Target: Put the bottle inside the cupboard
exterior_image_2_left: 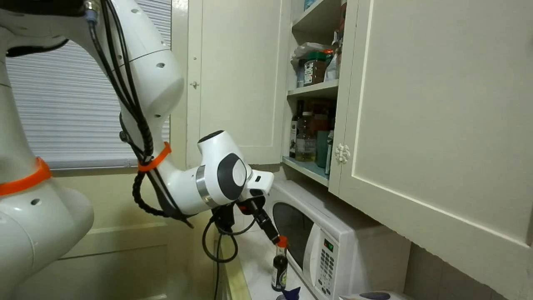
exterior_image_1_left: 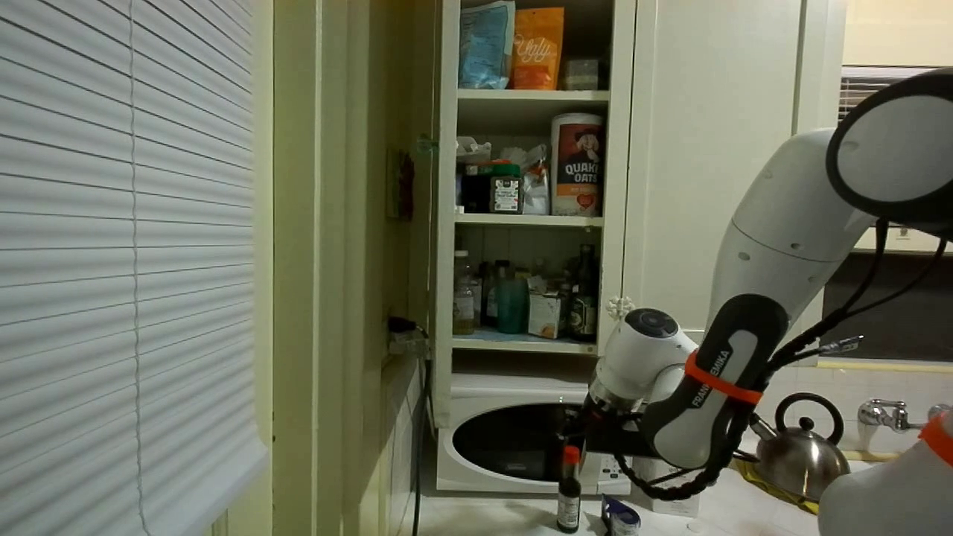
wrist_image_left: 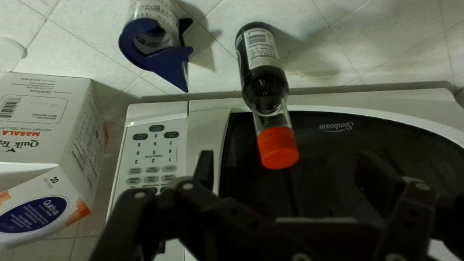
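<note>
The bottle (exterior_image_1_left: 569, 491) is slim and dark with an orange-red cap. It stands upright on the counter in front of the microwave, as also seen in an exterior view (exterior_image_2_left: 280, 266). My gripper (wrist_image_left: 284, 170) is open in the wrist view, with the cap of the bottle (wrist_image_left: 262, 69) between and just ahead of its fingers. In an exterior view the gripper (exterior_image_2_left: 276, 238) is angled down at cap height; whether it touches the cap I cannot tell. The white cupboard (exterior_image_1_left: 525, 346) is open above the microwave, its shelves holding boxes, jars and bottles. It also shows in an exterior view (exterior_image_2_left: 310, 168).
The white microwave (exterior_image_2_left: 333, 221) stands right behind the bottle, under the cupboard. A blue tape dispenser (wrist_image_left: 159, 54) lies beside the bottle. A white tea box (wrist_image_left: 43, 119) stands beside the microwave. A steel kettle (exterior_image_1_left: 804, 458) stands farther along. A closed cabinet door (exterior_image_2_left: 437, 104) adjoins the cupboard.
</note>
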